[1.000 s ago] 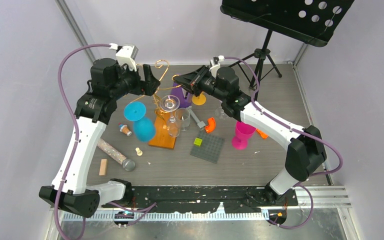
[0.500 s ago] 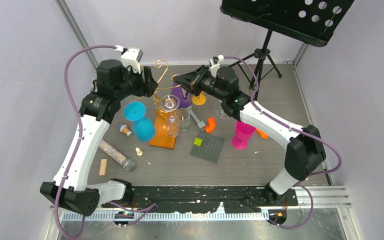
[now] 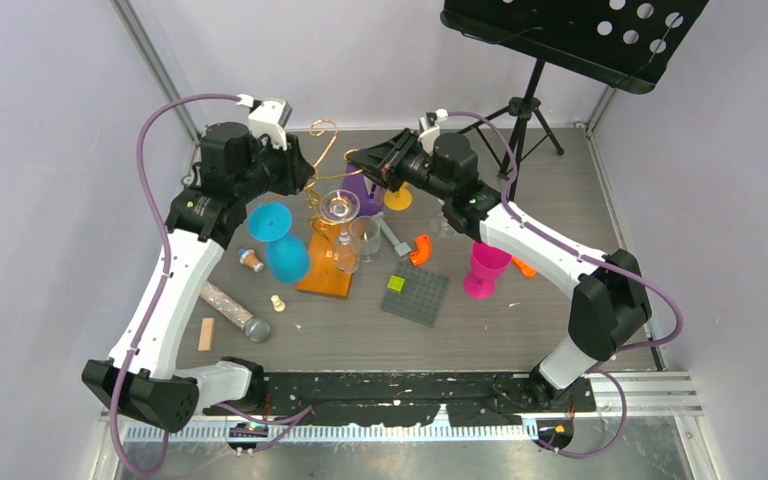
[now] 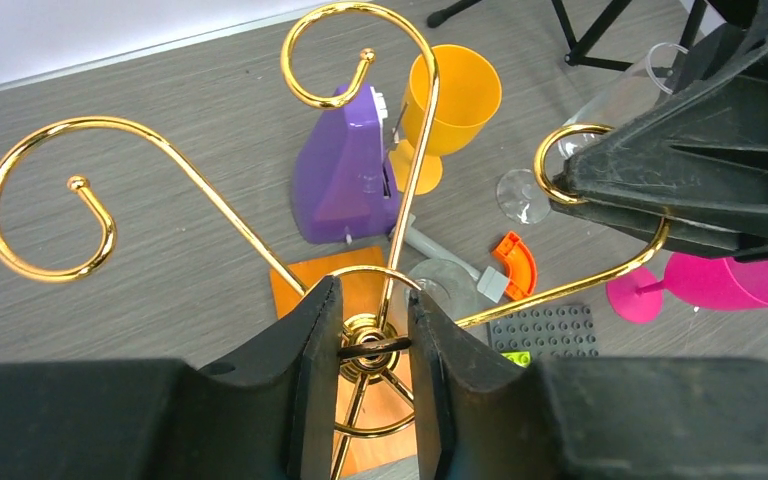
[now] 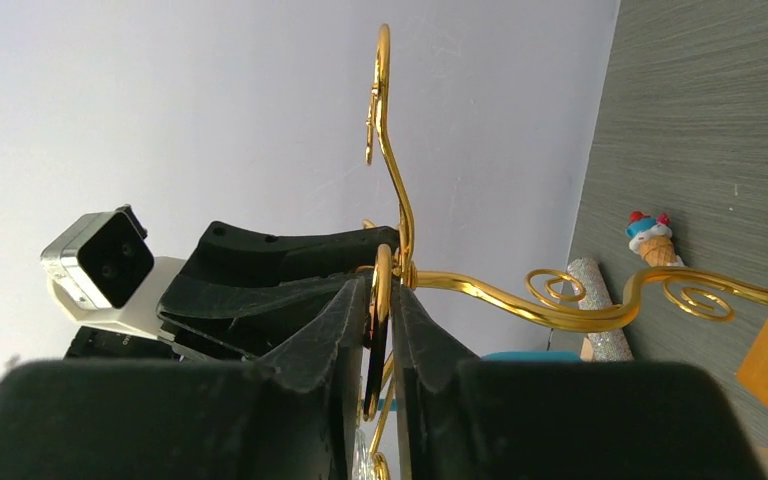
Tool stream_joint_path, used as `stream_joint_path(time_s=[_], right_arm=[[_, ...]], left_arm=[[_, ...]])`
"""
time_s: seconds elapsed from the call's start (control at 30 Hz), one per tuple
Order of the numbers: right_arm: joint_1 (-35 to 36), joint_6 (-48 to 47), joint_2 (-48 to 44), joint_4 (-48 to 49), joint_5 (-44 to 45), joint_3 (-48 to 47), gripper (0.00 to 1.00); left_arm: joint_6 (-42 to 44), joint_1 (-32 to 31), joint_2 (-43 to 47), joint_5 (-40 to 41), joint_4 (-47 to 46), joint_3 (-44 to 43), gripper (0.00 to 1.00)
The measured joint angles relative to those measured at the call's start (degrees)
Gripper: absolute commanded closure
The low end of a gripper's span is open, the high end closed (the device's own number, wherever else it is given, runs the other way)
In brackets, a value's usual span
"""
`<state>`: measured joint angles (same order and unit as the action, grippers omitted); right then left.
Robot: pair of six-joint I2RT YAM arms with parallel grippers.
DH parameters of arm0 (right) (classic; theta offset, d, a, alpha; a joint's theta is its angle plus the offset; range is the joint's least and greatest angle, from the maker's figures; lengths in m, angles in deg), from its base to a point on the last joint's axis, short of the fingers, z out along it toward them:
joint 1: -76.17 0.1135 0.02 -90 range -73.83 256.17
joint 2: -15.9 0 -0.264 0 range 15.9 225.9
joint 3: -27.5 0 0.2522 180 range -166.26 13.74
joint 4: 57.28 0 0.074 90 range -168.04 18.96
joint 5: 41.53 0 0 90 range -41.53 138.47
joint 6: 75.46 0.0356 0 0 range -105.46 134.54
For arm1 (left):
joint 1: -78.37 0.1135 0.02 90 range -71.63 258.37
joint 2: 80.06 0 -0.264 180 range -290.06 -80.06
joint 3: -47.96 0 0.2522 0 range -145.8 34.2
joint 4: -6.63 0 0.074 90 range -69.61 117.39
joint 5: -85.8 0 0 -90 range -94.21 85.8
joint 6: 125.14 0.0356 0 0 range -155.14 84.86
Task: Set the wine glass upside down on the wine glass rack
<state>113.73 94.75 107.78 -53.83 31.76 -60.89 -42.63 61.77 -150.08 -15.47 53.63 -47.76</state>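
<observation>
Nearest the arm bases, on the left of the table (image 3: 520,330), I see a wooden block (image 3: 206,333), a glittery tube (image 3: 232,310) and a pale pawn-like piece (image 3: 277,302). To their right lies a grey studded plate (image 3: 418,297) with a lime block (image 3: 396,283) on its corner.

Farther in, the wine glass rack (image 3: 325,272) stands mid-table on its orange base. A blue goblet (image 3: 280,245) stands upside down to the left of the base, with an ice-cream toy (image 3: 250,259) just beside it. A clear wine glass (image 3: 339,208) shows right at the rack, over the base; I cannot tell whether it hangs from the wire or stands there. A clear tumbler (image 3: 365,238) crowds it on the right. An orange curved piece (image 3: 420,248) and a pink goblet (image 3: 485,268) lie farther right.

My left gripper (image 4: 372,295) has its fingers (image 4: 310,380) drawn in on either side of the gold hub (image 4: 365,345) where the scroll arms meet; whether they press on it I cannot tell. My right gripper (image 5: 380,290) is clamped on one scroll loop from the opposite side.

Close behind the rack stand a purple object (image 4: 345,170) and a yellow goblet (image 4: 455,100). Beyond, at the far right, is a black music stand (image 3: 575,30).
</observation>
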Motion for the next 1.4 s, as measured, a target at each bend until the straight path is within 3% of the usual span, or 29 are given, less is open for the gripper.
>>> stream_joint_path(time_s=[0.1, 0.43, 0.47, 0.53, 0.73, 1.03, 1.4], right_arm=[[-0.2, -1.7, 0.1, -0.4, -0.2, 0.0, 0.63], [-1.4, -4.3, 0.2, -1.0, -0.4, 1.3, 0.44], [-1.6, -4.5, 0.1, -0.9, -0.4, 1.6, 0.37], [-2.1, -5.8, -0.9, -0.7, -0.4, 2.7, 0.33], [-5.6, -11.5, -7.0, -2.6, 0.5, 6.8, 0.32], [-7.6, -30.6, -18.3, -11.9, 3.4, 7.1, 0.4], [-4.6, -43.5, -13.0, -28.0, 6.1, 8.6, 0.41]], left_arm=[[0.0, -0.1, 0.0, -0.4, -0.3, 0.3, 0.72], [0.0, -0.3, -0.2, -0.8, -0.6, 0.4, 0.72], [-0.1, -0.3, -0.2, -0.9, -0.6, 0.4, 0.72], [0.0, -0.4, -0.2, -1.0, -0.7, 0.4, 0.72], [0.0, -0.4, -0.3, -0.7, -0.8, 0.4, 0.72], [0.0, -0.4, -0.4, -0.7, -0.8, 0.4, 0.72], [0.0, -0.4, -0.4, -0.3, -0.9, 0.4, 0.72]])
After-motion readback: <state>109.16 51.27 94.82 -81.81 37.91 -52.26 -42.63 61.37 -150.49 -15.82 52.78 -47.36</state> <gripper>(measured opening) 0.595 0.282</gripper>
